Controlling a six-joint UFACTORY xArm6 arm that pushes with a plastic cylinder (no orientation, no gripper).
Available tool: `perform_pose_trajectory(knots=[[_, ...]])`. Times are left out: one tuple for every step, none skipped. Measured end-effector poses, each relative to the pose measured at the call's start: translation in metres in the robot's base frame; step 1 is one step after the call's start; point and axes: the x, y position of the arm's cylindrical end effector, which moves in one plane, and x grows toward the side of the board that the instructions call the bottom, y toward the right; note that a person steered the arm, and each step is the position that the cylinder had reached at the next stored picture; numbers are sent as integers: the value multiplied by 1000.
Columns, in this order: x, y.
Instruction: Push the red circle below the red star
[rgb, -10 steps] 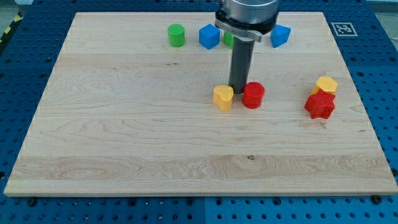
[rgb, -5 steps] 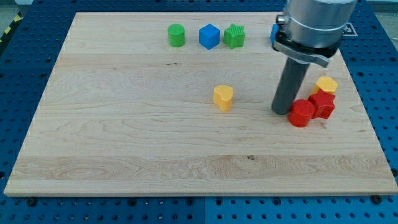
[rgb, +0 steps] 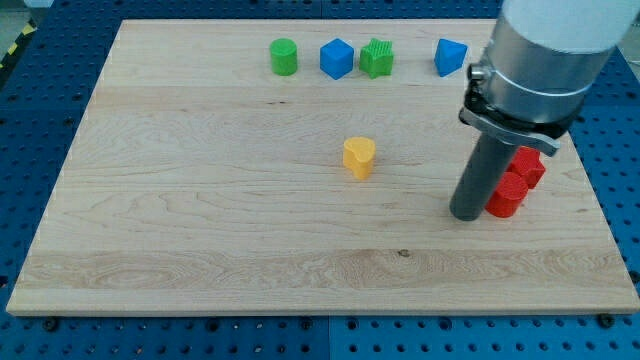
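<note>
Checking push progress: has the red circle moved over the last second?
Yes. The red circle has gone from beside the unmoved yellow heart to the view's right and lower, now against the red star, with my tip at its left.

Wooden board (rgb: 200, 220), light grain, lying on a blue perforated table (rgb: 40, 120).

Landmark: yellow heart block (rgb: 359, 157), near the board's middle.

- Green cylinder (rgb: 284, 56): toward the view's top and left of the heart, close to the board's top edge.
- Blue cube (rgb: 337, 58): toward the view's top of the heart, slightly left; just right of the green cylinder.
- Green block, ridged, star-like (rgb: 377, 58): toward the view's top of the heart, slightly right; just beside the blue cube, contact not clear.
- Blue block, angular, exact shape unclear (rgb: 450, 56): top and right of the heart, apart from the green ridged block.

The heart stands alone, well apart from the top row.
</note>
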Motion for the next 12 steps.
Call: perform_pose_trajectory(knots=[[-25, -1], [-30, 5], [-30, 20], [-22, 25], [-8, 25], [2, 25], [5, 25], [7, 25], [8, 26], [8, 31], [8, 41], [8, 46]])
